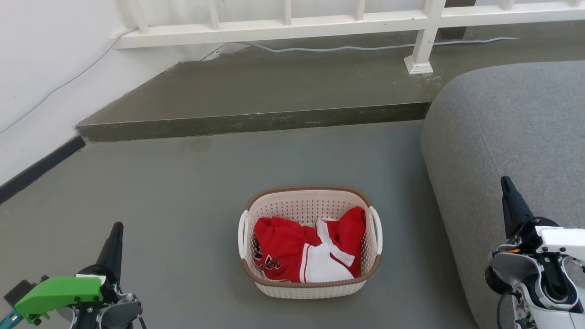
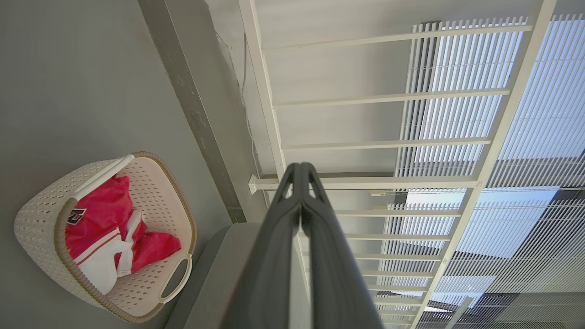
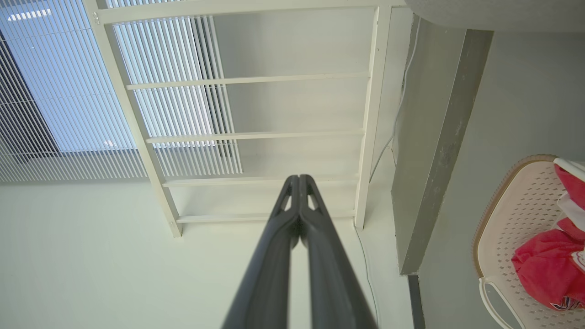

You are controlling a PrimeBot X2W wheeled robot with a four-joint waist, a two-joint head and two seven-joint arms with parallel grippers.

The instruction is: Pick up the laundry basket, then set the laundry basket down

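The laundry basket [image 1: 279, 211] stands on the grey floor in front of me, cream-white and perforated with a brown rim and two white side handles. Red and white clothing [image 1: 304, 249] lies inside it. The basket [image 2: 45, 205] also appears at the lower left of the left wrist view, and its edge [image 3: 512, 214] at the right of the right wrist view. My left gripper [image 1: 116, 228] is shut and empty, well to the basket's left. My right gripper [image 1: 505, 182] is shut and empty, far to its right over the sofa. Both sets of fingers [image 2: 300, 170] [image 3: 299, 179] are pressed together.
A grey sofa [image 1: 512, 137] fills the right side, close to the basket. A raised concrete step [image 1: 256, 121] runs across behind the basket, with a white railing [image 1: 425, 41] and a cable above it. A white wall [image 1: 36, 77] with a dark skirting stands at the left.
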